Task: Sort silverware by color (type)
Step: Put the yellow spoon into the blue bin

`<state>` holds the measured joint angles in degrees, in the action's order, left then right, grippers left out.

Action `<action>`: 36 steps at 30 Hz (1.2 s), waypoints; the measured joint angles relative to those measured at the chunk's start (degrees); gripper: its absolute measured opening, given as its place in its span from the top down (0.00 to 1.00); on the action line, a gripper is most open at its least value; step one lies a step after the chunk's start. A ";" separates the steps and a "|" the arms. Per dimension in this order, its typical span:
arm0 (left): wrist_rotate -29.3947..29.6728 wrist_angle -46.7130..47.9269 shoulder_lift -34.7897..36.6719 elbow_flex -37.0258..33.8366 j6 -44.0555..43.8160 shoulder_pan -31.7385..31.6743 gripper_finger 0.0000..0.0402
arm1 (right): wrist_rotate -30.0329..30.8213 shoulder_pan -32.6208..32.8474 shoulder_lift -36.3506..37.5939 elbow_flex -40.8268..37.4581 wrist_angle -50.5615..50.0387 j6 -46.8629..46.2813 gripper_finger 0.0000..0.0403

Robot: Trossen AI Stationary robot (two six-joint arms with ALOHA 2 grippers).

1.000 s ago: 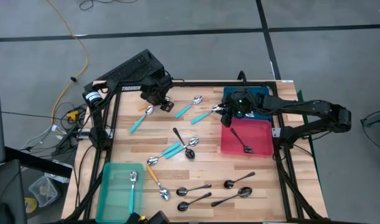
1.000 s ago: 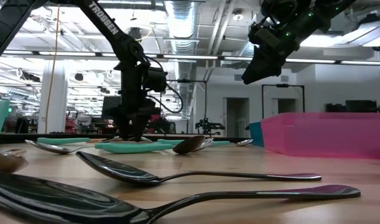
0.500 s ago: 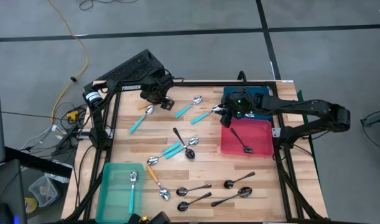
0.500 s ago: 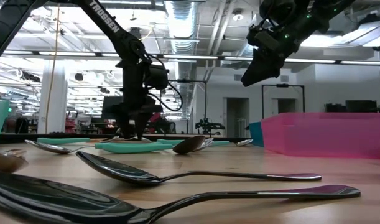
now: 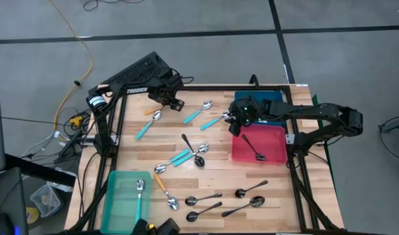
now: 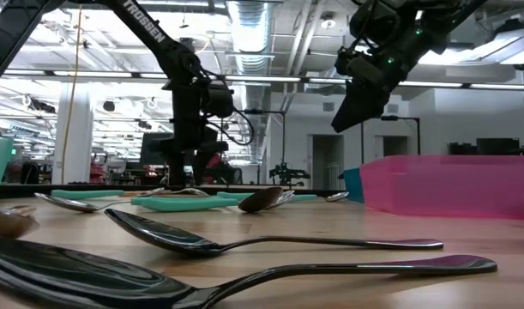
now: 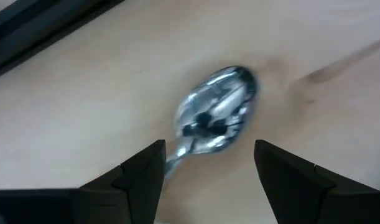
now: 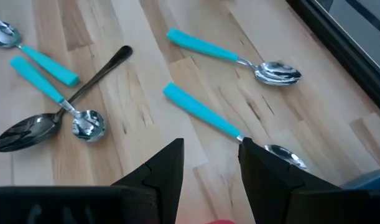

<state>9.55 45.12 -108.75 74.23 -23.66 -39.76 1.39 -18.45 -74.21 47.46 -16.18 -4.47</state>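
Left gripper (image 5: 174, 103), jaws wide, hovers over an orange-handled spoon (image 5: 149, 124) at the table's far left; right gripper (image 5: 238, 121), open and empty, faces 2 teal spoons (image 8: 230, 127). Next likely: descend, pinch.

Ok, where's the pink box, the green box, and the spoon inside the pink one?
pink box (image 5: 272, 135), high view, table top.
green box (image 5: 117, 199), high view, table top.
dark spoon (image 5: 258, 156), high view, pink box.
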 joint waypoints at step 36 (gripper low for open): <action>17.12 12.56 2.24 9.01 11.06 3.13 0.43 | -0.08 0.46 -0.02 -0.02 0.34 -0.01 0.57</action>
<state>26.67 57.68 -106.51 83.25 -12.60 -36.63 1.31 -18.00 -74.22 47.44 -15.84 -4.48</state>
